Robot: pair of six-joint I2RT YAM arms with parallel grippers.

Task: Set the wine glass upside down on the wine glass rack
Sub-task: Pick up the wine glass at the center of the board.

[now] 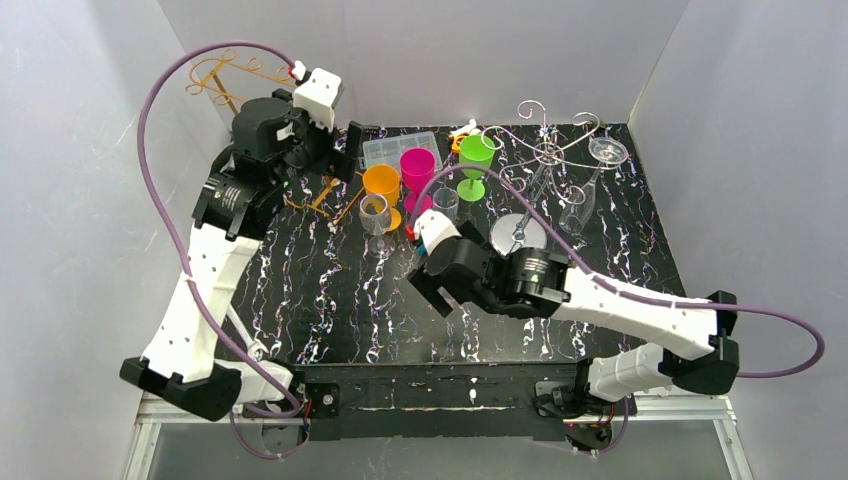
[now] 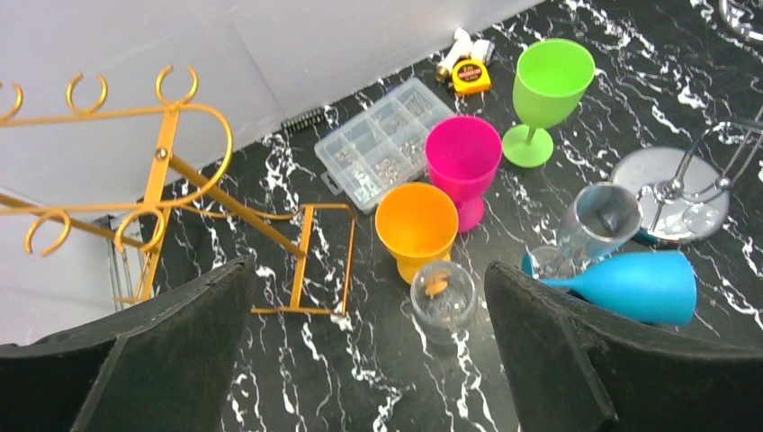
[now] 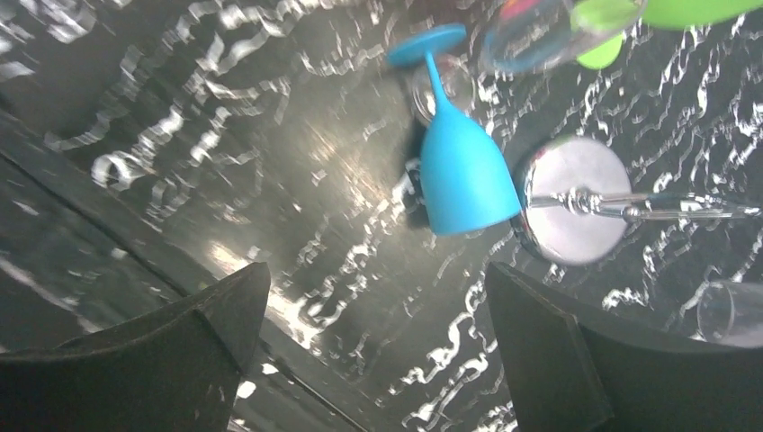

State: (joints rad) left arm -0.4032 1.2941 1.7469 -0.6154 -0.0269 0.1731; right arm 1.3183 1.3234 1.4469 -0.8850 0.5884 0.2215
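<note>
A blue wine glass (image 3: 463, 171) lies on its side on the black marble table, its rim against the round base (image 3: 571, 198) of the silver wine glass rack (image 1: 545, 155). It also shows in the left wrist view as the blue wine glass (image 2: 639, 283). My right gripper (image 3: 378, 274) is open and empty, hovering apart from the glass; from above, the right gripper (image 1: 437, 296) sits mid-table and the arm hides the glass. One clear glass hangs upside down on the silver rack. My left gripper (image 2: 369, 270) is open and empty, raised at the back left.
A gold rack (image 2: 162, 153) stands at the back left. Orange cup (image 2: 416, 220), pink cup (image 2: 462, 153), green wine glass (image 2: 551, 76), two clear glasses (image 2: 443, 295), a clear parts box (image 2: 382, 139) and a tape measure (image 2: 471, 76) crowd the back middle.
</note>
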